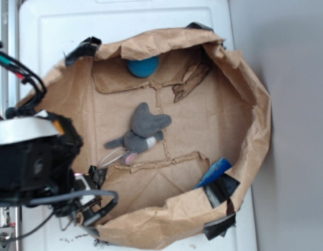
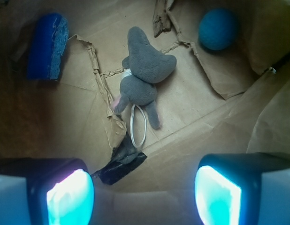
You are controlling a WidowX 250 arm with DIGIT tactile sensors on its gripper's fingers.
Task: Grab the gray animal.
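The gray animal [image 1: 143, 132] lies mid-floor of the torn paper bag [image 1: 258, 120], a teal ball [image 1: 142, 66] beyond it. From my wrist, the animal [image 2: 144, 75] sprawls untouched ahead of my pincer [image 2: 144, 194], whose fingers [image 2: 70, 197] stand wide apart, empty.

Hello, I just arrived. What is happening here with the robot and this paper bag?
The gripper is open and holds nothing. It hangs at the rim of a torn brown paper bag. The gray plush animal lies untouched on the bag floor ahead of it. A teal ball and a blue sponge lie apart from it.
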